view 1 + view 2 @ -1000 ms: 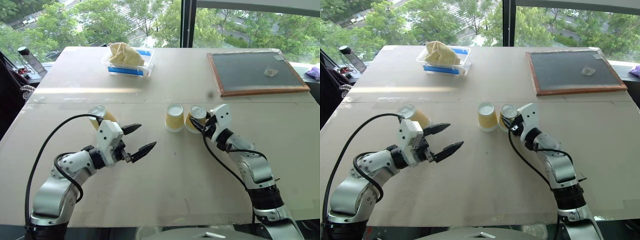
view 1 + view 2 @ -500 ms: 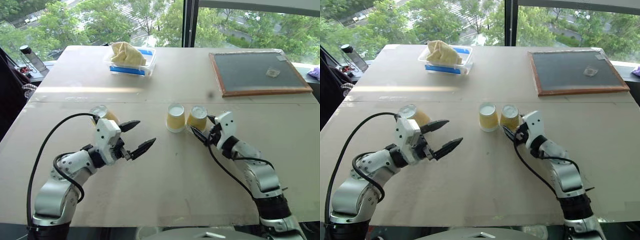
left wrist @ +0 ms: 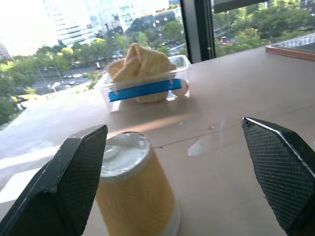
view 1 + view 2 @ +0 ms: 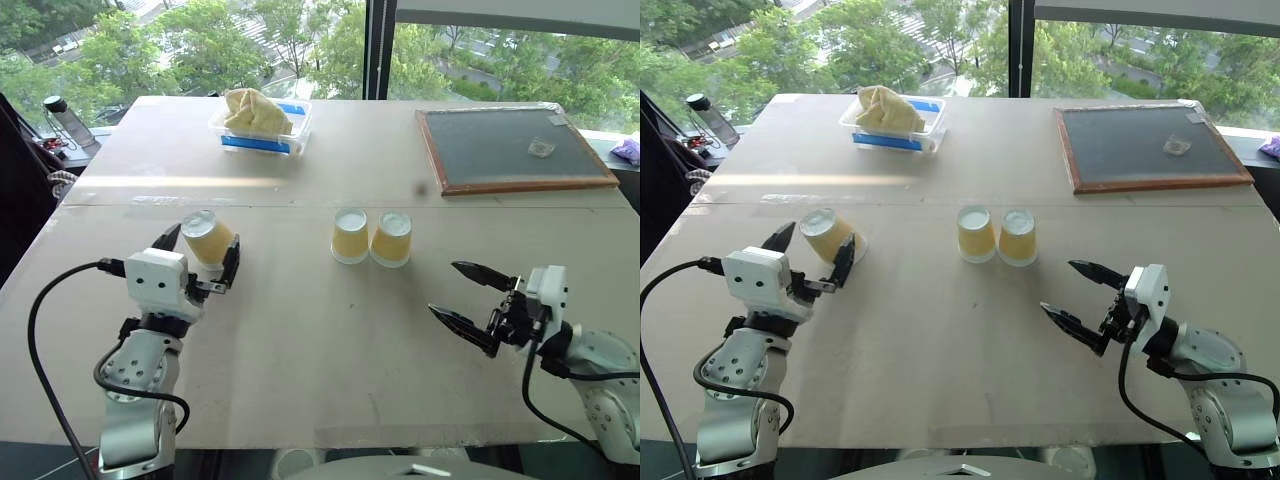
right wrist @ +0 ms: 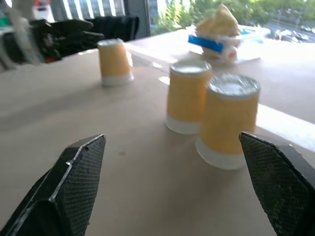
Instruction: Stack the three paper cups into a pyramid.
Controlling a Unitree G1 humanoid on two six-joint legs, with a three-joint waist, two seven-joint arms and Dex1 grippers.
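Two cups point(image 4: 370, 239) upside down, touching, mid-table; third cup point(image 4: 208, 238) between spread left gripper point(image 4: 199, 256) fingers, ungripped; right gripper point(image 4: 468, 298) released, apart.

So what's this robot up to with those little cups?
It is building a pyramid from three paper cups. Two cups stand upside down, side by side, mid-table as the base. The right end effector hangs open nearer the robot, apart from them. The left end effector, also open, has its fingers on either side of the third cup, which stands upside down off to the left, not yet gripped.
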